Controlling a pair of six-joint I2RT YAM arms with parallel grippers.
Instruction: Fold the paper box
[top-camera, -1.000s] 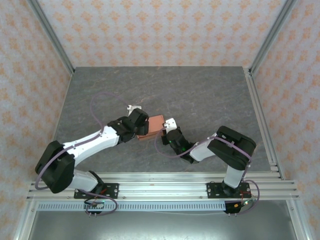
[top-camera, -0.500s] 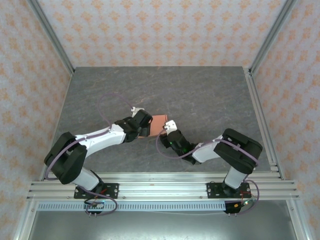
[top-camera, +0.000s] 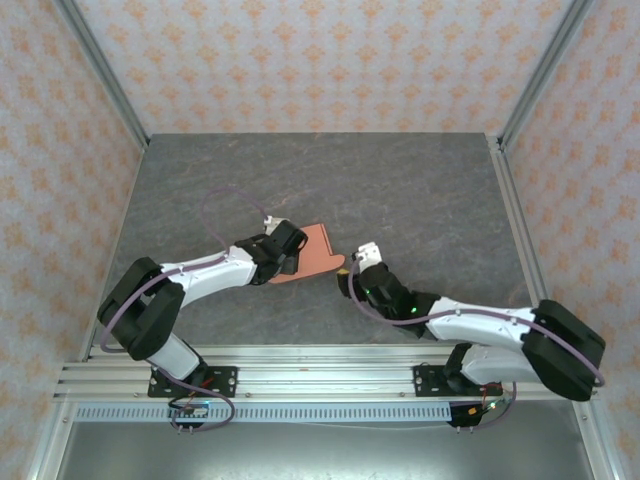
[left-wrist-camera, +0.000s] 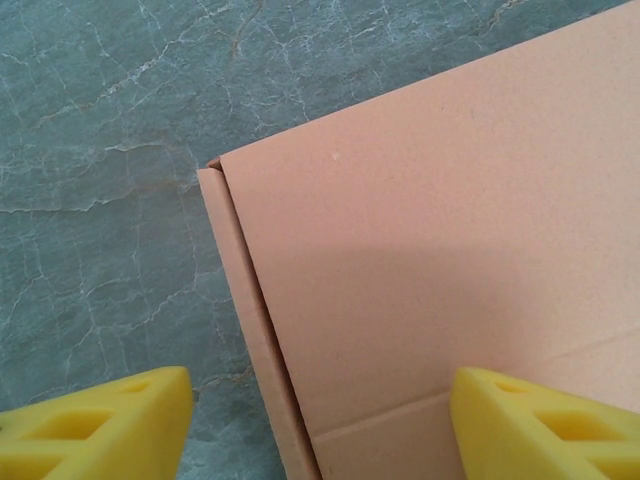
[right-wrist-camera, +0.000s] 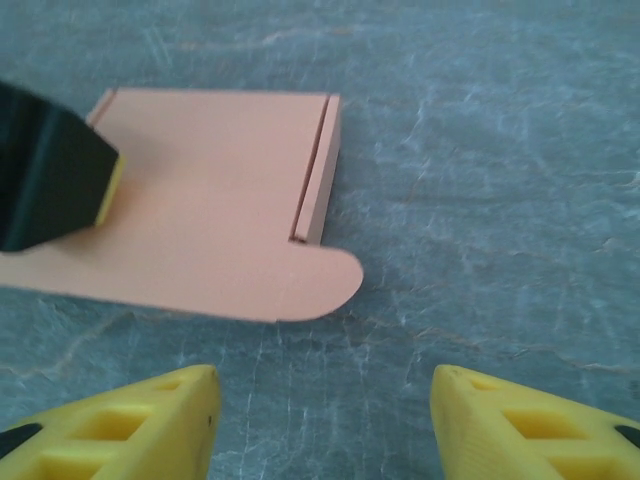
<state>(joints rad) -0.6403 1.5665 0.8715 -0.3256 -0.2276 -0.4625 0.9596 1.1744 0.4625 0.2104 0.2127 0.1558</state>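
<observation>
Probable step: closing the lid. The paper box (top-camera: 316, 254) lies mid-table (top-camera: 430, 200), rounded tab at 5 o'clock. Left gripper (left-wrist-camera: 320, 425) jaws apart astride its 9 o'clock edge. Right gripper (right-wrist-camera: 320, 420) jaws apart (empty). Next: regrip the tab and tuck it.

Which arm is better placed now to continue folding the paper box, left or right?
Probably left: the left gripper is open over the paper box, astride its edge; the right gripper, also open, stands apart from it.

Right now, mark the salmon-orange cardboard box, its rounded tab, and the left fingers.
salmon-orange cardboard box (top-camera: 318, 252), top view, flat panel centre.
rounded tab (right-wrist-camera: 325, 285), right wrist view, curved corner.
left yellow fingers (left-wrist-camera: 100, 425), left wrist view, one finger's face.
</observation>
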